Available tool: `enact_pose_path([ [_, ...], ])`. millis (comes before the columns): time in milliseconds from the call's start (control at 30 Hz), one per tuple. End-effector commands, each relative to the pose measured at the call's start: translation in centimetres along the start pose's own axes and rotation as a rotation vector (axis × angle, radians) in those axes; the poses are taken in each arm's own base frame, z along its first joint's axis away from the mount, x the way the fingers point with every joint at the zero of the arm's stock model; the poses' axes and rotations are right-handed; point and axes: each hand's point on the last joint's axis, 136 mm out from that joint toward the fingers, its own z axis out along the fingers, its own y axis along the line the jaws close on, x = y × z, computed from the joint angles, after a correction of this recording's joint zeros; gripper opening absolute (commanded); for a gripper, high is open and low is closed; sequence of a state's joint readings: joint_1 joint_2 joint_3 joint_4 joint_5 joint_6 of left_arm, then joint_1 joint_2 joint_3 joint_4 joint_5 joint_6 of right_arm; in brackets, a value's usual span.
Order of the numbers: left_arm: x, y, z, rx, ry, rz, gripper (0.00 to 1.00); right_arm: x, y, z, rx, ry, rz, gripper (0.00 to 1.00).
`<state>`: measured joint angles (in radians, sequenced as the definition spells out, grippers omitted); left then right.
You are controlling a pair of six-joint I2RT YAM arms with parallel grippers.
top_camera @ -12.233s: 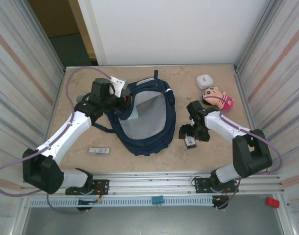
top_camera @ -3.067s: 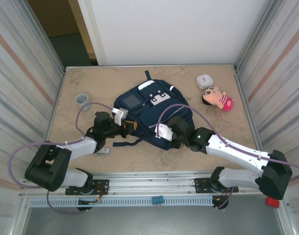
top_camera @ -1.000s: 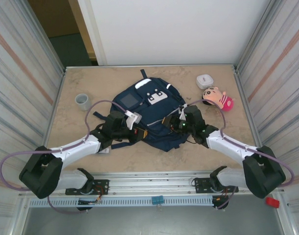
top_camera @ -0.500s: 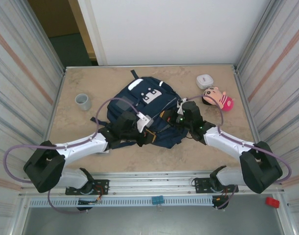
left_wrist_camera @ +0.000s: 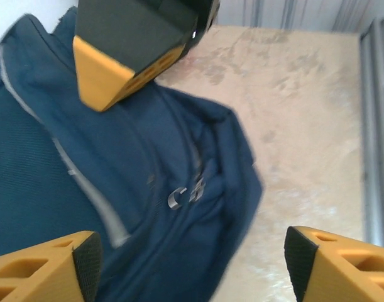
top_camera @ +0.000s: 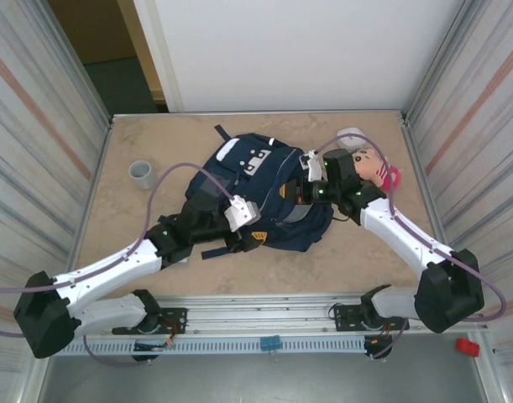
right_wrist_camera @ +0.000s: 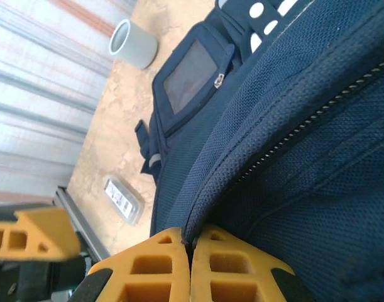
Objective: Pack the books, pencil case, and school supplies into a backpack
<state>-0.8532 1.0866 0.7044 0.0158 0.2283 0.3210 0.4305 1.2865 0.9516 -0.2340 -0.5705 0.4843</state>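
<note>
Tabletop [top_camera: 155, 134] carries the backpack [top_camera: 264, 180], lying flat at its middle a bit toward the far edge, front patches up, main flap looks mostly shut. Right gripper [right_wrist_camera: 190, 251] comes in from the right side, jaws fully pinched on a fold of the backpack's fabric right at the zip line [right_wrist_camera: 292, 126]; can't tell if a zip pull is in there. Left gripper [left_wrist_camera: 192, 264] hovers over the backpack's near-left edge, jaws spread wide, holding nothing. Likely step: closing or re-opening the zip. To do it well, the left should clamp the fabric close to the zip as an anchor, then the right pulls along the zip track, low and straight, not upward, so the bag doesn't drag. Grey cup [top_camera: 141, 174] sits near the left edge, well apart. Silver-grey bar [right_wrist_camera: 124, 199] lies on the tabletop toward the near-left, just beside the left arm, not yet packed, so the bag needs an opening for it.
</note>
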Motion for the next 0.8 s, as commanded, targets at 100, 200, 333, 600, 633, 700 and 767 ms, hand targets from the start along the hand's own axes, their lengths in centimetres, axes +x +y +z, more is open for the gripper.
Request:
enact_pose_path([
  [100, 4.7, 2.0, 2.0, -0.100, 0.174, 0.323, 0.80, -1.0, 1.7, -1.2, -0.133, 0.054, -0.095, 0.00],
  [200, 5.6, 2.5, 3.6, -0.108, 0.194, 0.346, 0.81, -1.0, 2.2, -1.1, -0.169, 0.058, -0.078, 0.00],
  [333, 5.5, 3.5, 5.7, -0.153, 0.167, 0.345, 0.75, -1.0, 2.8, -1.2, -0.197, 0.064, -0.055, 0.00],
  [600, 6.0, 2.7, 7.1, -0.082, 0.167, 0.306, 0.00, -1.2, 0.6, -3.2, 0.009, -0.017, -0.058, 0.44],
  [633, 5.9, 2.3, 6.8, -0.036, 0.167, 0.278, 0.00, -0.8, -0.3, -4.0, 0.097, -0.049, -0.078, 0.47],
  [700, 5.5, 1.8, 6.1, 0.040, 0.164, 0.208, 0.00, 0.7, -1.6, -5.4, 0.252, -0.092, -0.138, 0.50],
  [767, 5.1, 2.3, 5.5, 0.064, 0.162, 0.138, 0.00, 2.5, -2.2, -6.9, 0.330, -0.126, -0.176, 0.52],
])
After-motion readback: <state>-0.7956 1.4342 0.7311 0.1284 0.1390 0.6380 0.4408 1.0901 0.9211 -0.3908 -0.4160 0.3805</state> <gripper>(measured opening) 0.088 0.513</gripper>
